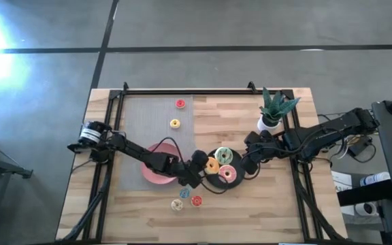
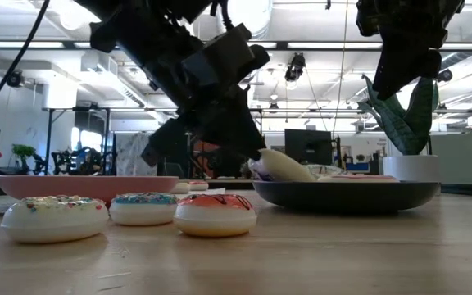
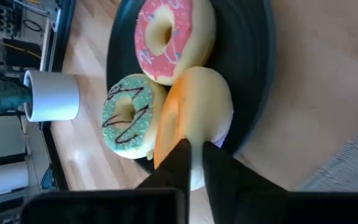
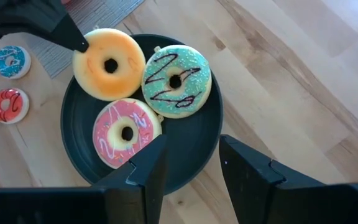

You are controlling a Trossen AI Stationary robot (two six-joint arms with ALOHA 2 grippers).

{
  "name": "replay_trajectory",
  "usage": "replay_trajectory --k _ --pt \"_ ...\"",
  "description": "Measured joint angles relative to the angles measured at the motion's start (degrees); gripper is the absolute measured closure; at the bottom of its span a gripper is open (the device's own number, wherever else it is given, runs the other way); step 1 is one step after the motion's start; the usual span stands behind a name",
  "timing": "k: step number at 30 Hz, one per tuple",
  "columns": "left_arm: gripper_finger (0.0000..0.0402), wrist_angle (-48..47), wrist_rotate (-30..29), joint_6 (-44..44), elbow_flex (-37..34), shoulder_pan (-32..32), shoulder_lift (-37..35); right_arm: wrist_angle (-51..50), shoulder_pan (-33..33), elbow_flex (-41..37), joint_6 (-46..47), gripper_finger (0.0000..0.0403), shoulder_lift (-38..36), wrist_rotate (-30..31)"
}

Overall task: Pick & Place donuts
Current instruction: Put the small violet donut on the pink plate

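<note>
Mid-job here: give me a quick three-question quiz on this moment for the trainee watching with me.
1. True or false: the pink plate holds three donuts.
2. Which donut is the left gripper pinching at the rim of the black plate? A) the green donut B) the orange donut C) the pink donut
3. Fill in: the right gripper hangs over the black plate with its fingers ____.

Key: 1 false, the three large donuts are on the black plate. 2 B. 3 open, holding nothing.
</note>
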Motion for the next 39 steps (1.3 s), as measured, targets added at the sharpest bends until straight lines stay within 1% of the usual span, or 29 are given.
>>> replay_trajectory --k 3,6,9,11,13,15,17,19,20,21,24,27,29,30,32,35,37,39 --pt "0.0398 -0.27 -0.36 0.37 0.65 0.50 0.10 0.00 0.00 0.00 0.42 0.0264 0.00 0.00" --pt "0.0401 -1.98 -2.88 0.76 2.38 0.78 -0.37 0.01 0.00 0.00 0.44 0.0264 0.00 0.00" --pt "0.0401 -8.93 -4.15 -0.87 6.61 1.26 -1.27 0.04 0.00 0.00 0.37 0.0264 -0.01 -0.02" --pt "0.0401 -15.62 -2.93 -4.71 10.39 1.90 -2.02 0.04 0.00 0.00 0.05 0.0264 -0.03 0.02" --pt "0.0401 -23.18 1.90 -11.57 14.88 3.19 -2.89 0.04 0.00 0.00 -0.18 0.0264 -0.04 0.07" --pt "0.0401 -31.80 10.08 -22.41 20.26 5.58 -3.12 0.16 0.02 0.00 -0.24 0.0264 -0.19 0.09" --pt "0.0401 -38.19 21.77 -36.14 25.44 9.15 -3.12 0.15 0.62 0.00 -0.05 0.0265 -0.66 0.33" --pt "0.0401 -39.51 33.81 -49.37 28.04 13.79 -3.19 0.07 1.55 0.00 0.57 0.0268 -1.77 1.19" --pt "0.0401 -38.34 39.40 -55.32 28.37 15.88 -3.23 0.04 2.26 0.00 1.10 0.0270 -2.39 2.20" --pt "0.0401 -37.25 43.26 -61.34 28.35 17.99 -3.23 0.04 2.89 0.00 1.92 0.0272 -3.08 3.40" --pt "0.0402 -36.38 47.78 -76.29 26.84 22.41 -3.23 -0.37 4.65 0.00 4.51 0.0276 -5.14 7.32" --pt "0.0402 -32.58 53.49 -88.13 21.89 24.74 -3.31 -0.44 6.09 0.00 6.78 0.0278 -6.76 9.70" --pt "0.0402 -26.46 56.49 -97.27 16.90 24.85 -3.31 -0.45 6.75 0.00 7.76 0.0277 -7.08 9.80" --pt "0.0402 -21.84 58.17 -102.45 14.20 24.63 -3.31 -0.46 7.00 0.00 7.92 0.0277 -7.08 9.90" --pt "0.0402 -9.37 60.92 -112.85 8.51 23.48 -3.44 -0.44 7.46 0.00 7.96 0.0278 -6.69 10.59" --pt "0.0402 6.95 60.53 -126.75 0.68 21.81 -3.66 -0.44 7.65 0.00 7.96 0.0279 -5.78 11.23" --pt "0.0402 15.09 57.19 -133.62 -3.93 21.14 -3.66 -0.45 7.65 0.00 7.94 0.0280 -5.11 11.26" --pt "0.0402 21.00 53.38 -138.95 -7.45 20.82 -3.66 -0.44 7.65 0.00 7.90 0.0280 -4.35 11.30"
